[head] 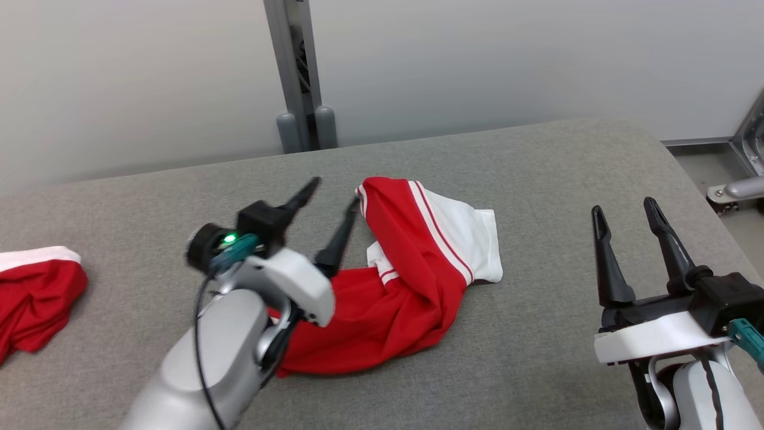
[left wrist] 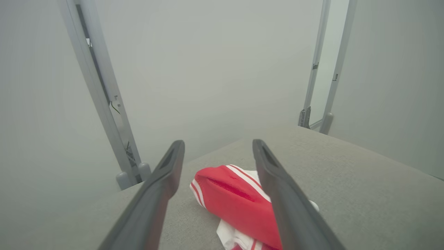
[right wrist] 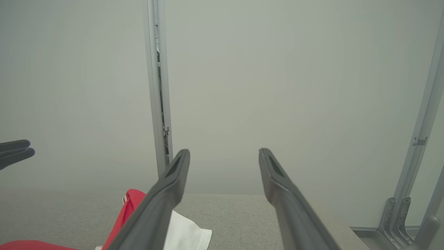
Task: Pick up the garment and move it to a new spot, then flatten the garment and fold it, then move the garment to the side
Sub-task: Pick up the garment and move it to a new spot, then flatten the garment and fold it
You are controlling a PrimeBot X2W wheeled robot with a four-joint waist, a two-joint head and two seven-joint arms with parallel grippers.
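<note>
We are holding the left gripper (head: 334, 194) with its dark tapered fingers spread and empty, slanting far-right beside the crumpled red-and-white garment (head: 412, 269) lying at the middle of the grey woven table (head: 537, 173). We are holding the right gripper (head: 624, 208) equally spread, empty, upright, well to the right.

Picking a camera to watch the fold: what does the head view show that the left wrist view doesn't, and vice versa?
Head view: the open right gripper over the table, a second red cloth at the left edge.
Left wrist view: tall posts on its right, full height.
Both: the red and white garment, the open left gripper near its striped end, the grey post.
</note>
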